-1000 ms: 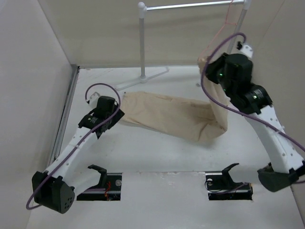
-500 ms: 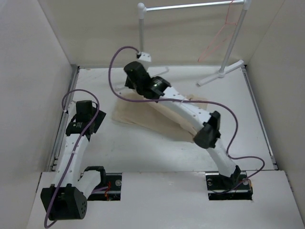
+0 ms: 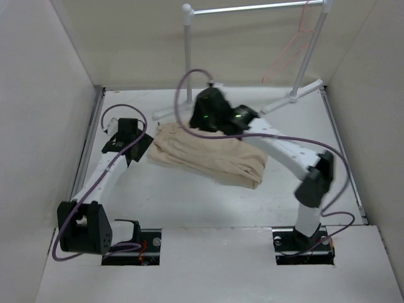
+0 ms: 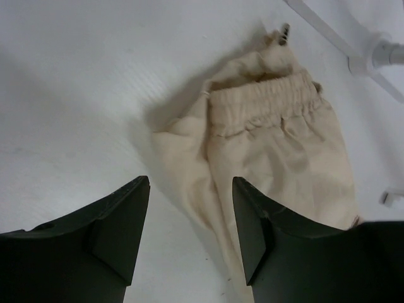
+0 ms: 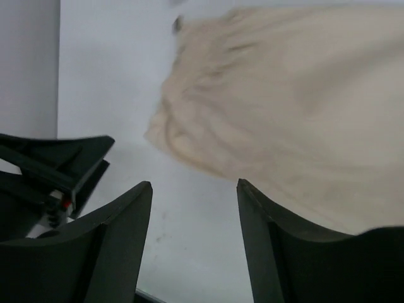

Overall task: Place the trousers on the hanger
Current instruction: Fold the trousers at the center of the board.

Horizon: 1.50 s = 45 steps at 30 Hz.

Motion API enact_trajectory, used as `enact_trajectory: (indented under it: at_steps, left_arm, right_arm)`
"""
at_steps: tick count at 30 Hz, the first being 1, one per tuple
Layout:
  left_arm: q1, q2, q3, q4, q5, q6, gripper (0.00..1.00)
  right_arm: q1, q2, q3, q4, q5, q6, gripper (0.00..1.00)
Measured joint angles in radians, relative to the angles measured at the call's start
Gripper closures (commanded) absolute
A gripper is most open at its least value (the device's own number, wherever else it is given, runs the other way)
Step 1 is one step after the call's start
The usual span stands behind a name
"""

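Observation:
The beige trousers [image 3: 211, 158] lie folded in a heap on the table's middle, with the gathered waistband [image 4: 268, 107] at their left end. The pink wire hanger [image 3: 287, 53] hangs from the rack's rail at the back right, far from both grippers. My left gripper [image 3: 142, 142] is open and empty just left of the waist end; in its wrist view [image 4: 189, 189] the cloth's edge lies between the jaws. My right gripper [image 3: 192, 126] is open and empty above the waist end; in its wrist view [image 5: 194, 186] the trousers [image 5: 303, 95] lie just beyond the jaws.
The white pipe rack [image 3: 188, 57] stands at the back, its feet [image 3: 297, 95] on the table behind the trousers. Side walls close in left and right. The left gripper [image 5: 57, 164] shows at the left of the right wrist view.
The right arm let go of the trouser leg it held up near the hanger and swung left over the waist end. The trousers now lie folded shorter. The left gripper moved back beside the waist.

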Motion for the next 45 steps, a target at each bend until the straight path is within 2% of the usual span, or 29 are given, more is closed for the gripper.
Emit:
enact_trajectory:
  at_steps: [1, 3, 4, 6, 9, 12, 16, 22, 25, 27, 31, 35, 37, 41, 43, 45]
  left_arm:
    - [-0.041, 0.045, 0.024, 0.018, 0.001, 0.0, 0.47]
    - [-0.114, 0.132, 0.077, 0.057, 0.006, 0.0, 0.47]
    - [-0.152, 0.182, 0.11, 0.074, 0.01, 0.001, 0.47]
    - [-0.211, 0.288, 0.18, 0.118, 0.025, 0.005, 0.48]
    - [-0.265, 0.433, 0.253, 0.187, 0.047, 0.013, 0.49]
    - [-0.269, 0.545, 0.273, 0.224, 0.052, 0.018, 0.5]
    - [-0.208, 0.58, 0.203, 0.229, 0.049, 0.018, 0.5]
    - [-0.1, 0.37, -0.014, 0.212, 0.012, 0.013, 0.49]
    - [-0.111, 0.262, -0.059, 0.144, -0.001, 0.013, 0.49]
    - [-0.145, 0.214, -0.048, 0.118, -0.005, 0.014, 0.49]
    - [-0.243, 0.197, 0.073, 0.07, -0.006, 0.02, 0.49]
    - [-0.37, 0.296, 0.291, 0.055, 0.008, 0.056, 0.49]
    - [-0.438, 0.386, 0.416, 0.055, 0.016, 0.088, 0.49]
    - [-0.549, 0.566, 0.628, 0.023, 0.034, 0.139, 0.49]
    - [-0.59, 0.629, 0.692, -0.002, 0.04, 0.155, 0.49]
    - [-0.615, 0.66, 0.72, -0.028, 0.046, 0.163, 0.49]
  right_arm:
    - [-0.054, -0.123, -0.124, 0.037, -0.004, -0.004, 0.6]
    - [-0.168, -0.335, -0.311, 0.097, -0.002, -0.01, 0.75]
    - [-0.227, -0.431, -0.392, 0.124, 0.004, -0.013, 0.81]
    - [-0.303, -0.589, -0.549, 0.184, 0.001, -0.017, 0.83]
    - [-0.332, -0.745, -0.794, 0.23, -0.053, -0.019, 0.76]
    - [-0.338, -0.784, -0.997, 0.236, -0.133, -0.018, 0.57]
    - [-0.342, -0.784, -1.172, 0.212, -0.183, -0.013, 0.51]
    - [-0.351, -0.833, -1.233, 0.23, -0.192, 0.004, 0.41]
    - [-0.353, -0.795, -1.225, 0.253, -0.197, 0.001, 0.4]
    - [-0.334, -0.743, -1.21, 0.263, -0.198, 0.001, 0.46]
    - [-0.295, -0.657, -1.187, 0.301, -0.208, -0.003, 0.58]
    - [-0.292, -0.639, -1.175, 0.304, -0.196, -0.006, 0.54]
    - [-0.292, -0.649, -1.172, 0.304, -0.179, -0.007, 0.51]
    - [-0.292, -0.652, -1.172, 0.306, -0.163, -0.019, 0.51]
    - [-0.292, -0.637, -1.17, 0.306, -0.161, -0.032, 0.52]
    - [-0.292, -0.613, -1.165, 0.306, -0.158, -0.045, 0.58]
